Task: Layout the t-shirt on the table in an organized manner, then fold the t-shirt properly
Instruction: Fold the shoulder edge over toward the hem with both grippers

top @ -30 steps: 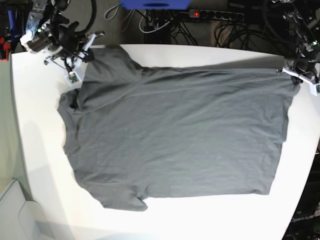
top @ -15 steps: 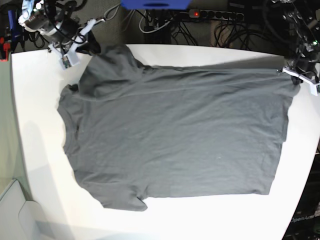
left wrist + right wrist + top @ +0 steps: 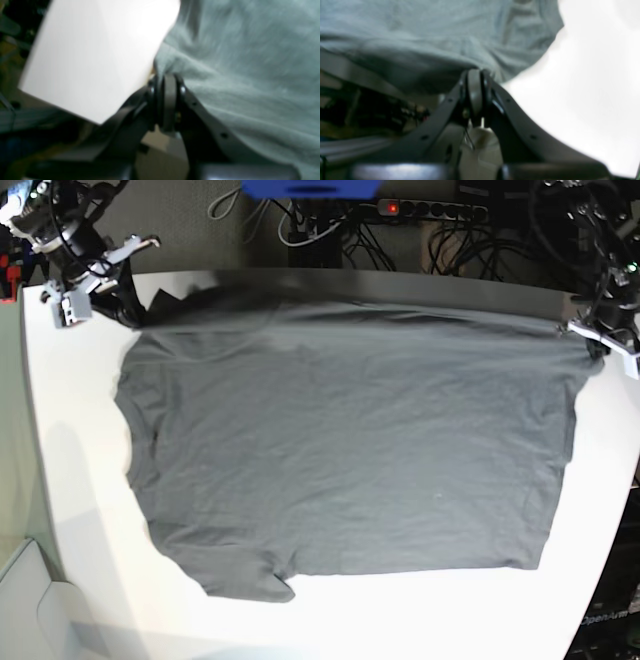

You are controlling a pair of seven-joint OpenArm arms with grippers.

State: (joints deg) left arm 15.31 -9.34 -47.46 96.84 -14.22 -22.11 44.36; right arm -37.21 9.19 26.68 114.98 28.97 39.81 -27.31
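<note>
T-shirt (image 3: 350,440) spread nearly flat on table (image 3: 80,480); far edge stretched between left gripper (image 3: 166,80) and right gripper (image 3: 475,75), both clamped on cloth. Folding not yet begun.

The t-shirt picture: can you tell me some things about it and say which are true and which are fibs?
1. The t-shirt is dark grey. True.
2. It is folded into a small square. False: it lies spread out on the table.
3. The left tool is pinching the shirt's edge. True.
4. The right tool is wide open. False: it is shut on the cloth.
5. A red shirt lies beside it. False: only the grey one shows.
</note>
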